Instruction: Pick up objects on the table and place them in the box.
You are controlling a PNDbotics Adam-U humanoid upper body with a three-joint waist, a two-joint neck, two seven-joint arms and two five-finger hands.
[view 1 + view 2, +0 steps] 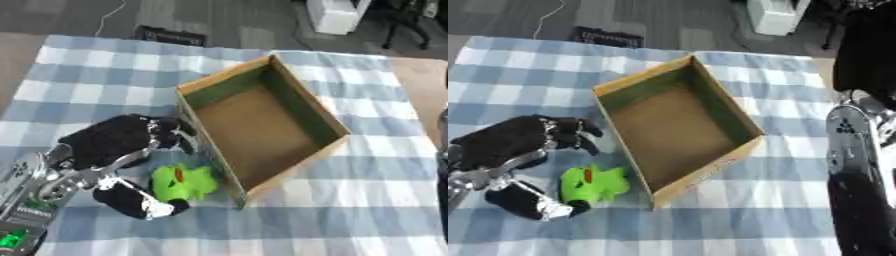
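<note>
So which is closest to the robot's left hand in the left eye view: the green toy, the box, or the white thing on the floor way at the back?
From the left hand:
1. Green toy, right below the fingers.
2. Box, open, just to its right.
3. White thing, on the floor beyond the table.

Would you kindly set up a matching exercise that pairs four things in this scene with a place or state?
Things:
1. box
2. green toy
3. left hand
4. checked cloth

Places or states:
A. spread over the table
B. open on top, nothing inside
C. hovering left of the box, fingers partly curled, holding nothing
D. lying beside the box's near-left wall

Pairs: 1-B, 2-D, 3-C, 4-A
</note>
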